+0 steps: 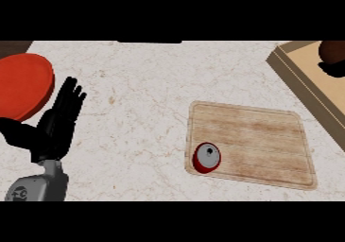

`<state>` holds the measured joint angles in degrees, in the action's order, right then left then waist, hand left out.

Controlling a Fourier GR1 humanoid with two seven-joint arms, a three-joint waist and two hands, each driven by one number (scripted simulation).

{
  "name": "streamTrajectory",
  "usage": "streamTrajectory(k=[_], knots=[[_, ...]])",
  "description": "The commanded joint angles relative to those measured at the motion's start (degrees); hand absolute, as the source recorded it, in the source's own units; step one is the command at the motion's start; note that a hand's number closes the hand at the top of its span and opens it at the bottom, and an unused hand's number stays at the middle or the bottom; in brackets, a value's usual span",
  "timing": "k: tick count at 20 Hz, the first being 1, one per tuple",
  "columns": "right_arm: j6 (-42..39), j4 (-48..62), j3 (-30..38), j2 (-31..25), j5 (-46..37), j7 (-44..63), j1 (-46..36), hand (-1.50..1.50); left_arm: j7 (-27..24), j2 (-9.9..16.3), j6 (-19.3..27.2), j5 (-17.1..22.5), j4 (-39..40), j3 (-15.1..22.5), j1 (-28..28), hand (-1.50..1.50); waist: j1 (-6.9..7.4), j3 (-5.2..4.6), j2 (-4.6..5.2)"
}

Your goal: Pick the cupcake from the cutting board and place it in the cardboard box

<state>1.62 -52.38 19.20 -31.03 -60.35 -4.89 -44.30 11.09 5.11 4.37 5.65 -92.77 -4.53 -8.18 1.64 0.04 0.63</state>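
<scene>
A: Which step is it now, in yr view?

B: I judge near the end, something already picked and at the box. The left hand [57,123] shows, at the lower left, fingers straight and up, holding nothing, resting. The right hand is partly in view at the upper right, holding something dark brown over the box.

A: Where is the cupcake?

B: I cannot say for sure. There is a dark brown thing at the box, but I cannot tell what it is. On the board is a small round thing [207,157] with red side and grey top, well to the right of the left hand and a bit nearer the robot. It stands upright on the cutting board [272,142], at the board's near left corner, touching its raised edge. It looks like a little can, tbh.

A: And the box?

B: The cardboard box [307,90] is far right of the left hand and farther away, open, tan flat walls, partly cut off. Something dark brown [334,57] is held over it, I cannot say what.

A: Next move needs?

B: Probably lowering the dark brown thing into the box, fingers letting go, then drawing the right hand back.

A: Materials?

B: Board is pale wood w/ grain, rounded corners. The worktop [147,75] is pale marble w/ veins. A smooth red plate [18,85] is just left of the left hand.
</scene>
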Motion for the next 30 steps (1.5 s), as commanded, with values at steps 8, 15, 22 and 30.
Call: streamTrajectory(k=[8,15,22,30], knots=[[-2.9,28.18,-1.9,-6.67,-6.57,-4.31,-6.45,-1.5,1.9,-0.42,0.35,-0.98,-2.01,1.73,-0.16,0.0,1.59,0.13,0.51],[11.41,24.91,8.44,-4.84,4.86,-17.68,-6.88,-1.5,1.12,-0.37,0.05,-0.36,-2.17,1.09,0.78,0.0,1.06,0.29,0.41],[4.36,29.16,19.67,-5.48,18.63,-22.75,-10.9,-1.5,2.4,0.78,-0.29,0.89,-2.31,-0.59,-0.1,0.0,-0.19,0.14,-0.07],[-5.56,34.91,30.59,-8.21,31.35,-20.89,-12.57,-1.5,2.55,1.32,-0.47,0.25,-3.27,-0.37,1.23,0.0,-0.02,0.1,-0.1]])
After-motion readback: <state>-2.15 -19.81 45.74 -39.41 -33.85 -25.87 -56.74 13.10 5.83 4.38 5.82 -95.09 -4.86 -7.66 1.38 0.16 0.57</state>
